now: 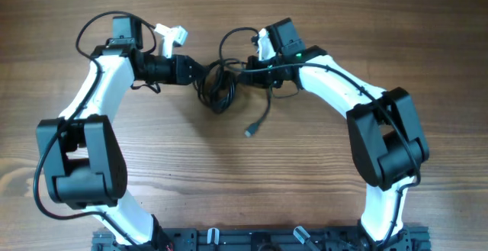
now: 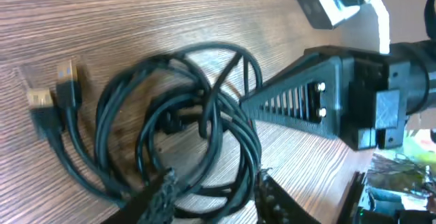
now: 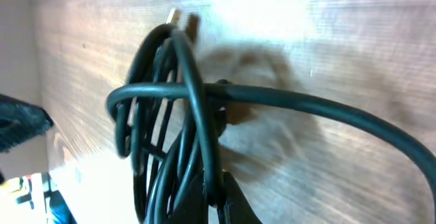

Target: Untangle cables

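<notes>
We find the cables (image 1: 217,87) in the upper centre of the overhead frame. They hang as a knotted bundle of thin black loops above the wooden table (image 1: 229,190), between the two arms.

One strand runs out of the bundle toward the centre of the frame and ends in a small plug (image 1: 249,131). Another strand arcs upward above the bundle.

The left gripper (image 1: 200,74) meets the bundle from the left of the frame. In the left wrist view its fingers (image 2: 160,197) stand apart at the bottom edge, with cable loops lying between them. We see no pinch on any strand.

The same view shows two flat metal plugs (image 2: 65,74) side by side above the table at the left of the frame.

The right gripper (image 1: 245,69) reaches the bundle from the right of the frame. In the right wrist view its fingers (image 3: 231,207) are drawn together at the bottom centre and clamp on strands of the coil. The left wrist view shows its ribbed fingertip touching the loops.
</notes>
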`<state>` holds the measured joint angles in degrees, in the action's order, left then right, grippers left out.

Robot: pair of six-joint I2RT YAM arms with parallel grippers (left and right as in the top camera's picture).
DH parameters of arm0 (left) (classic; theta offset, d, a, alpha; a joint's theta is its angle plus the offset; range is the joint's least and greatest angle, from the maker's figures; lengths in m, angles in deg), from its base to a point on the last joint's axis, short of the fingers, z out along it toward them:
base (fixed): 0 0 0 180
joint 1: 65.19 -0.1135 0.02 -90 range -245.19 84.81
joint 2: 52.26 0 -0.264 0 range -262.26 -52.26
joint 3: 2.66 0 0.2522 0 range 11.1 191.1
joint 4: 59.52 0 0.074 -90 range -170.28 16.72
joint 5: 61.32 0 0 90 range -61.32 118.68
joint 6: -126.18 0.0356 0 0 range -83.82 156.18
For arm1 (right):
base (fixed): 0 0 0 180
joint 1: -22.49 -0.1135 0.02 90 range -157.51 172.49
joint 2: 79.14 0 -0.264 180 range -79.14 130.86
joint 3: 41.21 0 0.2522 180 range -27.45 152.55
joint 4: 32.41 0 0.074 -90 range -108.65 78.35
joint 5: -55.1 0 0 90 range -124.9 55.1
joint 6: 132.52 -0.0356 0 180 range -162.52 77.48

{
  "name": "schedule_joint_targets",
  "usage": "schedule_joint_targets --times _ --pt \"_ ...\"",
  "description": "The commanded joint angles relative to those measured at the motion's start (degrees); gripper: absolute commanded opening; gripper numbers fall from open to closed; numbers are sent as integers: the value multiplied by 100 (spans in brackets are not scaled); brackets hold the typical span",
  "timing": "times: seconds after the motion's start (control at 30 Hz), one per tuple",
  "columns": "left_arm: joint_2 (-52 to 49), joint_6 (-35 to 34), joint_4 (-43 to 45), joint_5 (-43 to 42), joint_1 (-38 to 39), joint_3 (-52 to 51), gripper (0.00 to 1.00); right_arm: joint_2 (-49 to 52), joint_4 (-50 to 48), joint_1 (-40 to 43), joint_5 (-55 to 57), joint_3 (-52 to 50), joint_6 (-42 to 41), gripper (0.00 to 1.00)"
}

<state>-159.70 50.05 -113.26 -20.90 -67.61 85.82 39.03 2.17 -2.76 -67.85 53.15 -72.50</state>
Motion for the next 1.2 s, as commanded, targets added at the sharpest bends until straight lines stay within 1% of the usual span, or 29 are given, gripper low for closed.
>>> schedule_joint_targets --times 0.0,0.07,0.13,0.23,0.27,0.3,0.43,0.63,0.8,0.87,0.9,1.0,1.07,1.17 --pt "168 31 26 -68 125 26 41 92 -59 -28 -323 -37 -2 4" --pt "168 33 59 -13 205 26 40 92 -59 -28 -522 -37 26 4" --pt "168 35 83 184 319 26 40 92 -70 -28 -837 -37 280 4" --pt "168 33 133 638 529 26 40 92 -37 -28 -1198 -37 660 4" --pt "168 33 190 1088 739 26 40 92 105 -28 -1290 -37 914 4" --pt "168 31 208 1252 820 26 39 92 166 -28 -1307 -37 1008 4" --pt "168 31 240 1574 1047 26 39 92 522 -61 -1368 -37 1620 4" --pt "168 28 339 1784 1069 26 39 92 1047 -66 -1368 -37 2306 4" --pt "168 31 332 1775 1040 26 40 92 1056 -66 -1829 -37 2704 4" --pt "168 72 306 1770 1058 26 42 92 1025 -66 -1978 -37 2710 4" --pt "168 131 278 1751 1071 26 42 92 1005 -66 -2002 -37 2697 4" --pt "168 662 46 1687 1123 26 43 92 968 -66 -2015 -37 2693 4" --pt "168 922 -85 1687 1132 26 41 92 968 -66 -2015 -37 2673 4" --pt "168 962 -96 1650 1132 26 39 92 968 -68 -2017 -37 2640 4"
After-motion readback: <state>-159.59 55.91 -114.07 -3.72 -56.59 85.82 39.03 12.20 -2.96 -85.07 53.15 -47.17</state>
